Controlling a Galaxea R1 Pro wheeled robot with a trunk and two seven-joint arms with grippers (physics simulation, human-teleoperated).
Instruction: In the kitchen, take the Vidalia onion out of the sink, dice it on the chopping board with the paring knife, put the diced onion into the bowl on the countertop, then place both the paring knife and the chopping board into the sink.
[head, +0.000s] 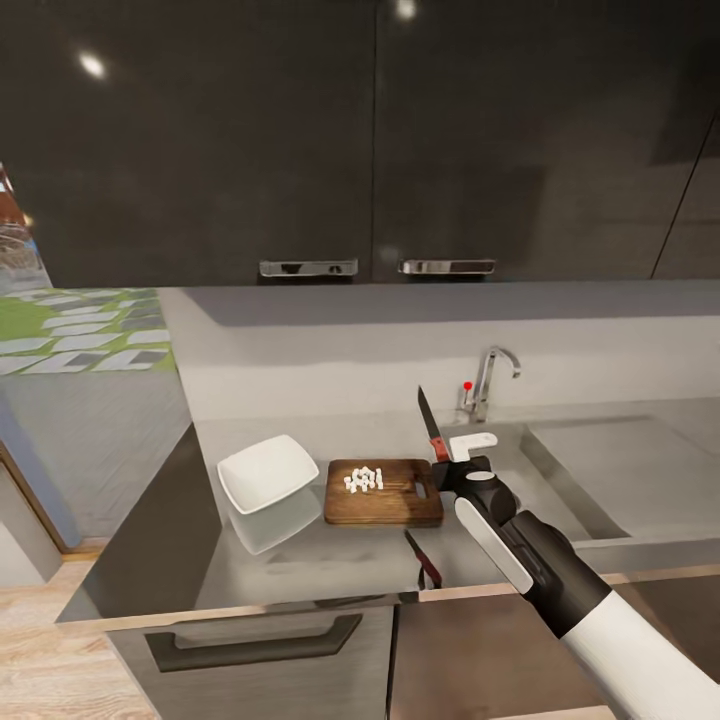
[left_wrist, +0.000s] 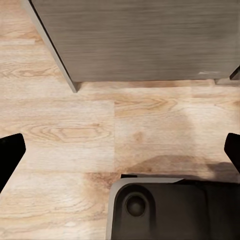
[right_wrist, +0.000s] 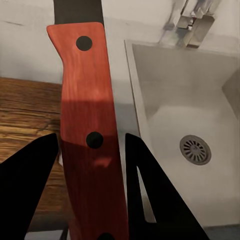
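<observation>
The Vidalia onion lies as diced onion, a cluster of small white cubes on the dark-brown chopping board. The board rests on the grey countertop. To its left stands the white bowl, with nothing in it. My right gripper is shut on the paring knife by its red handle. It holds the knife blade-up above the board's right end, beside the sink. The right gripper has its dark fingers on either side of the handle. My left gripper hangs open over wooden floor.
A chrome tap with a red knob stands behind the sink, and the basin's drain is visible. Dark wall cabinets hang above the counter. A lower cabinet handle runs under the front edge. The glossy counter mirrors the knife.
</observation>
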